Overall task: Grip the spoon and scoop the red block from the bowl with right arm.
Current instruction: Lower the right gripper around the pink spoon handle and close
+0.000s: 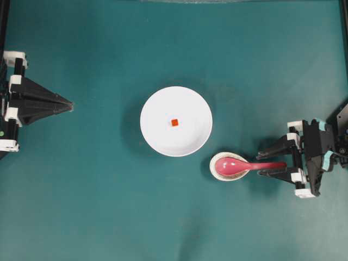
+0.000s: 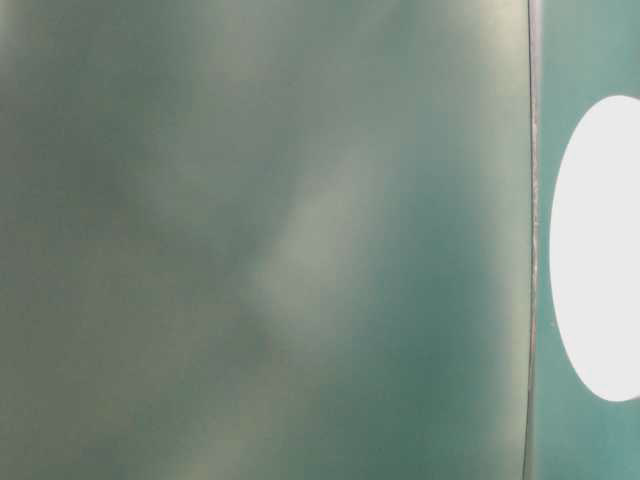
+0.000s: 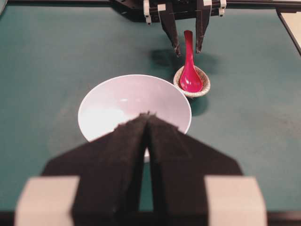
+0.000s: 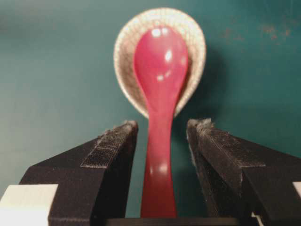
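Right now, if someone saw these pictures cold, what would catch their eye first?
Probably the glossy pink-red spoon, its scoop resting in a small speckled dish and its handle running between the open fingers of the right claw, which straddle it without closing. Next, the big white bowl mid-table with a tiny red block at its centre. The left claw sits shut, far off at the left edge.

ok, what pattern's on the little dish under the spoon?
Off-white with fine grey crackle speckling on the dish; clearest in the right wrist view.
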Robot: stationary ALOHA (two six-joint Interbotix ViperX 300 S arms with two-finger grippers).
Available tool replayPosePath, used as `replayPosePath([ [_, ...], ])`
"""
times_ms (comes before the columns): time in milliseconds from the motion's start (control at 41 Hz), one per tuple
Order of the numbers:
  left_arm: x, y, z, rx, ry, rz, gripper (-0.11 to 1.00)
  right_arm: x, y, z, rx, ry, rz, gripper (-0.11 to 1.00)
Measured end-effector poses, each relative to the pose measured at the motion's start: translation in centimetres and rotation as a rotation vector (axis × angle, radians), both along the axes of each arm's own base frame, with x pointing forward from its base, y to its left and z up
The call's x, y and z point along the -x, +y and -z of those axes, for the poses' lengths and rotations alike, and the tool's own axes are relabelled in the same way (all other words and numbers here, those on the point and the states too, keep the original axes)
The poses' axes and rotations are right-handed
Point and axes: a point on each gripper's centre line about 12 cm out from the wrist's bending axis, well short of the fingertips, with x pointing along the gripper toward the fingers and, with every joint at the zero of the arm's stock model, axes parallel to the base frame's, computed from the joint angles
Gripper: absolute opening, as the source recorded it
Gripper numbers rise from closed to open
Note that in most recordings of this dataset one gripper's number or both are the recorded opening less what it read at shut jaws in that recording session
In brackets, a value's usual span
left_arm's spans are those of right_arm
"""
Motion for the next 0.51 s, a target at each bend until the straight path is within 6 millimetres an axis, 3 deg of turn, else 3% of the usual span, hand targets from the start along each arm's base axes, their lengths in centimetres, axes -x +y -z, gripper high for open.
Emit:
replayPosePath([
  [512, 0.02, -0.03, 0.11, -0.002, 0.009, 0.002, 0.0, -0.05, 0.0, 0.02, 0.003, 0.004, 0.004, 0.52],
])
